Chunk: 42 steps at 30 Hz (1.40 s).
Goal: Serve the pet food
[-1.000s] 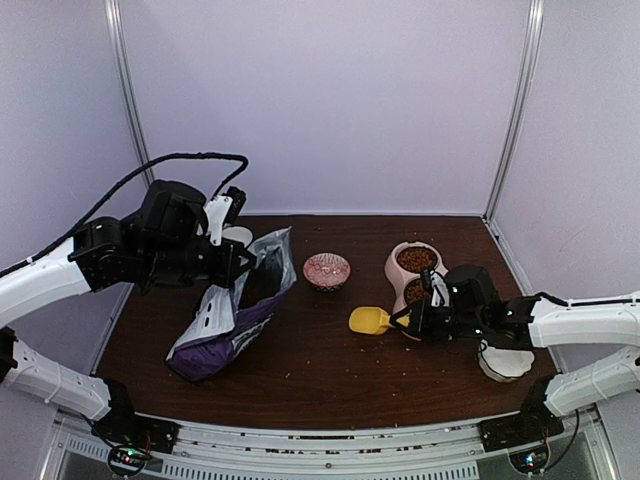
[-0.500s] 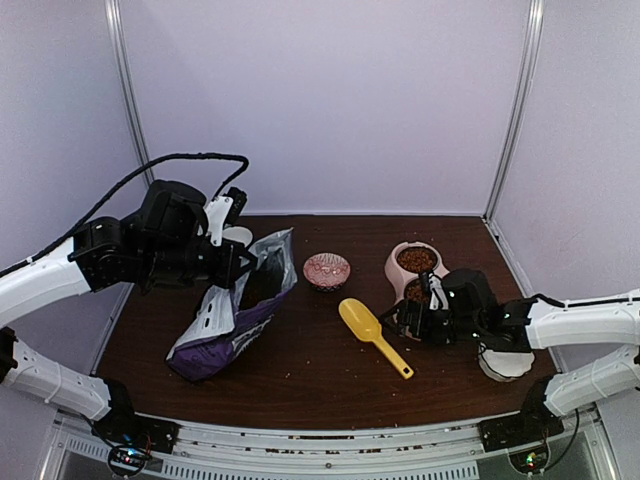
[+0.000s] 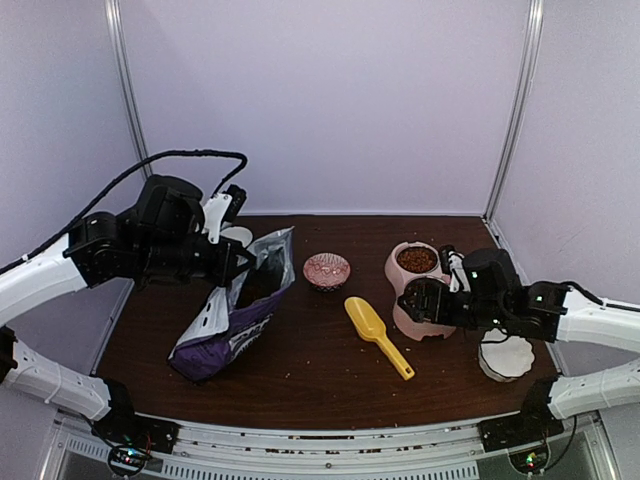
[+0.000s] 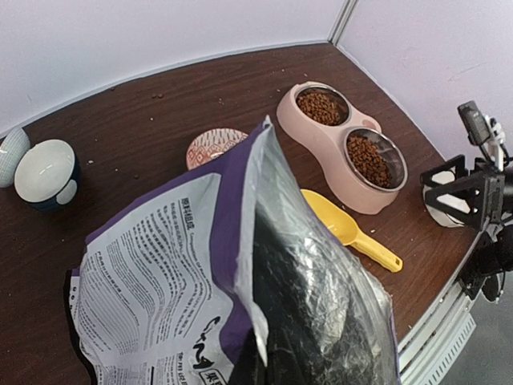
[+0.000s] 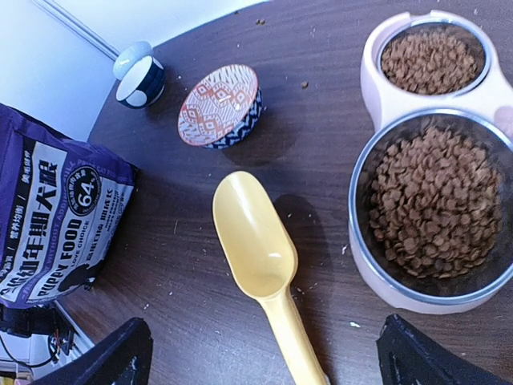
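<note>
Judging by the bowls, serving looked close to finished: the pet food (image 5: 437, 210) lay heaped in both steel bowls (image 5: 354, 204) of the pink feeder (image 5: 371, 80). The yellow scoop (image 5: 252, 241) lay empty on the table (image 3: 320, 385) just beside the feeder, with nothing touching it. The right gripper (image 3: 417, 299) hovered over the feeder's near end, jaws spread wide and nothing between them. The left gripper (image 3: 243, 268) was clenched on the top edge of the purple bag (image 3: 225, 335), holding its mouth up and open. What seemed left was setting the bag down, and perhaps a last top-up.
</note>
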Tool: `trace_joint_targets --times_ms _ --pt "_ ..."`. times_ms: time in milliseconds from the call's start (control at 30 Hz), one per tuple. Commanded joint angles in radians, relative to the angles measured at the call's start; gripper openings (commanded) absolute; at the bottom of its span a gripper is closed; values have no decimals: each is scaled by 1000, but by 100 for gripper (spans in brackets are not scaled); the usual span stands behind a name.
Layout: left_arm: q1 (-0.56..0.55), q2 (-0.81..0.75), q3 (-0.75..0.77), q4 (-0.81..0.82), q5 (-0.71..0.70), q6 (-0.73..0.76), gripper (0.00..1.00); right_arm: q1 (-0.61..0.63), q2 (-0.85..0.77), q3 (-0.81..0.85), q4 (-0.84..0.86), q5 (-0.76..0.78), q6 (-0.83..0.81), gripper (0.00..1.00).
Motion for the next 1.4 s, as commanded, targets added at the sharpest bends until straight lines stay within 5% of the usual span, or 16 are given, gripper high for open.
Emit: trace_joint_targets --times_ms 0,200,367,600,767,1367 --pt "28 -33 89 115 138 63 0 4 -79 87 -175 156 -82 100" --pt "56 -9 244 -27 349 263 0 4 -200 114 -162 189 -169 100" --pt "60 27 403 -165 512 407 0 5 -310 82 -26 46 -285 100" --pt "59 99 421 -227 623 506 0 9 -342 -33 311 -285 -347 100" --pt "57 172 387 -237 728 548 0 34 -267 -52 401 -330 -383 100" --pt "20 176 352 -242 673 553 1 152 -30 -13 558 -342 -445 99"
